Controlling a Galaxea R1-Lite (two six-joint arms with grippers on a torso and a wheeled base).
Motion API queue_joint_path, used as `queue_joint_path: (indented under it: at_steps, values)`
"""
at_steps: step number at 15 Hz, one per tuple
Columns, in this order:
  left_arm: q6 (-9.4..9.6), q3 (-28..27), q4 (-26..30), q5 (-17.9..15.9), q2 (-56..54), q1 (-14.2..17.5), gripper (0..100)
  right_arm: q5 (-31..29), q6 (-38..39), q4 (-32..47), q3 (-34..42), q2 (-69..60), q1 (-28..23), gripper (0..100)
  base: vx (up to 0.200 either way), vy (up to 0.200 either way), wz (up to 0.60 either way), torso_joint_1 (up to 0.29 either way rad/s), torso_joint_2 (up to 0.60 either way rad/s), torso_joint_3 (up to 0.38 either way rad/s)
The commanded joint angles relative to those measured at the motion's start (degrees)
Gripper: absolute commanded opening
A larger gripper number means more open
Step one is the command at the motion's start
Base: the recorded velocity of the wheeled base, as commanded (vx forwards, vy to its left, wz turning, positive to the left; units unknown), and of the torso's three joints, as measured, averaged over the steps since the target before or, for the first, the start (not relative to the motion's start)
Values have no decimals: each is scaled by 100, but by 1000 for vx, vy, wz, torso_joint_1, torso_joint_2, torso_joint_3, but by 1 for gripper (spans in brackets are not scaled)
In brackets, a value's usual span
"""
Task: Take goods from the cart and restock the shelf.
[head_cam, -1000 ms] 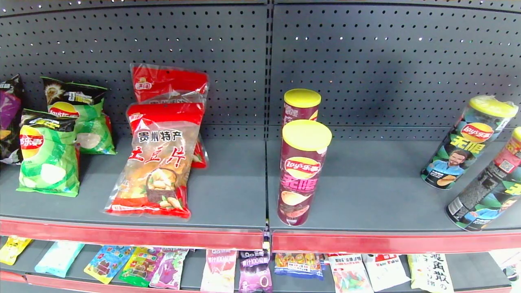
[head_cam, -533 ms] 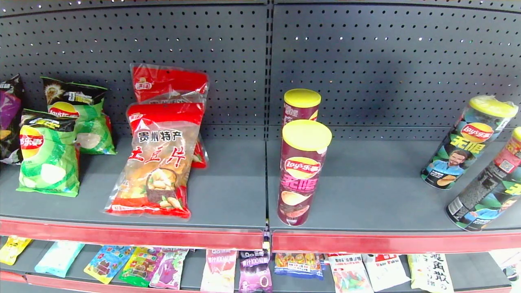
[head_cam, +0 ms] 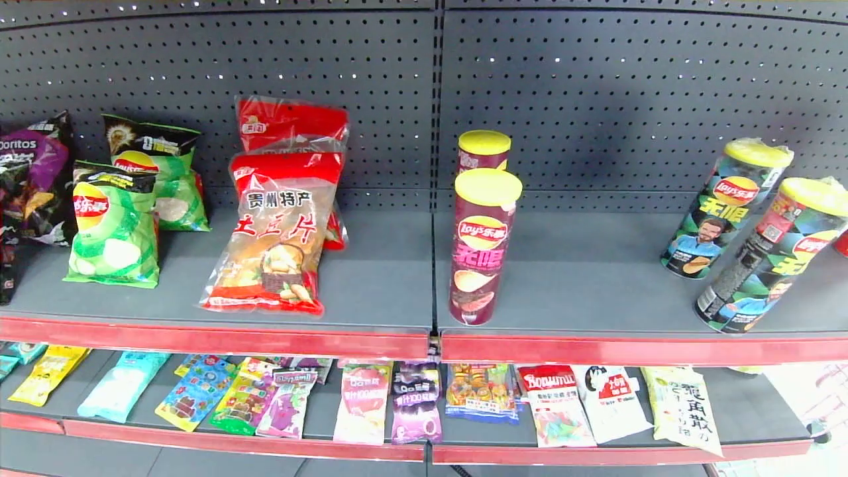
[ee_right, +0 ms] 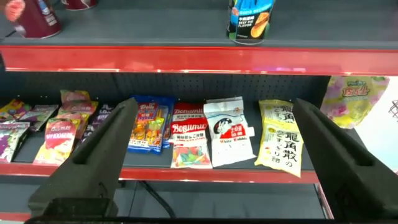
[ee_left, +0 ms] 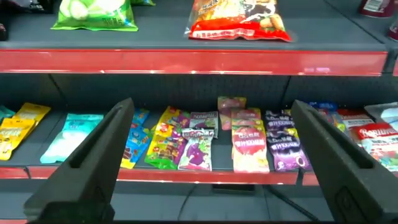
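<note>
Maroon chip canister (head_cam: 481, 248), yellow-lidded, stands upright at the front middle of the dark grey shelf (head_cam: 384, 278), its long axis vertical and label facing outward; a second maroon canister (head_cam: 483, 151) stands directly behind it. Two green-and-black canisters (head_cam: 725, 212) stand near the shelf's right end, while a red potato-chip bag (head_cam: 275, 238) and green chip bags (head_cam: 114, 225) sit propped top-up to the left. Candy packets (head_cam: 361, 404) stand propped up on the lower shelf (head_cam: 762, 405). The left gripper (ee_left: 211, 168) and right gripper (ee_right: 211, 162) hang before that lower shelf, fingers spread wide, holding nothing.
</note>
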Motion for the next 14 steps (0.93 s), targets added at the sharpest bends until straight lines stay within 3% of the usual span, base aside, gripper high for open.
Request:
queue_joint_path:
  at_steps: [1, 14]
  values:
    - [9, 1, 2, 0, 7, 1, 100, 7, -15, 2, 0, 9, -1, 100, 0, -200, 0, 12, -2, 2]
    - [-18, 1, 2, 0, 7, 1, 100, 7, 3, 2, 0, 0, -1, 100, 0, -200, 0, 4, 1, 4]
